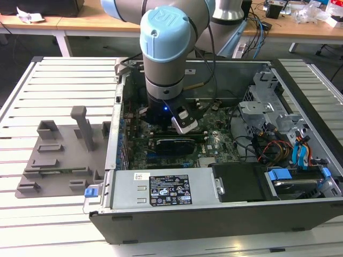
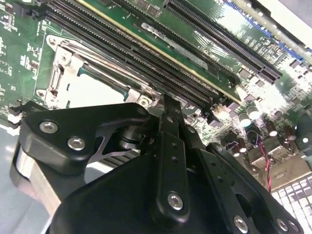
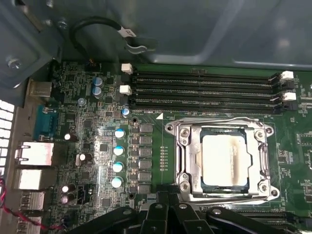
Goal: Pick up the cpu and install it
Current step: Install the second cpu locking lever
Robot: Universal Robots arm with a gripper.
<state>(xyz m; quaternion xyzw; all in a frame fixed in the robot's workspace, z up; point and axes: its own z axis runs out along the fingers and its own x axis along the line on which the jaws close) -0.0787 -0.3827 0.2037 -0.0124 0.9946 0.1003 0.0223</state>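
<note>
Biggest thing first: the open black desktop computer case (image 1: 225,214) fills the centre and right of the exterior view, lying on a white slatted table (image 1: 59,80). The arm with its pale blue and grey joint housings (image 1: 165,48) reaches straight down into the upper middle of the case, over the green motherboard (image 1: 211,144). At the left of that frame sits the grey plastic tray with upright posts (image 1: 59,155), and I see no chip on it.

As for progress, it looks mostly done to me. In the first wrist view, the cpu, a small flat square chip with a silver-grey metal top (image 3: 223,159), sits inside the shiny metal socket frame (image 3: 178,146) at the lower right of the frame, with the black memory slots (image 3: 204,87) just above it. It seems to lie flat in there. Whether the socket's lever is latched, I can't tell.

The black gripper (image 3: 170,207) pokes in at the bottom edge of that view, just beside the socket, and nothing appears to be held. The second wrist view shows its black linkage (image 2: 168,161) up close, with the pale chip top (image 2: 95,90) behind it at the left middle. The pincer is closed.

The exterior view gives the overall layout but hides the socket behind the arm; the wrist views give the socket but not the tray.
</note>
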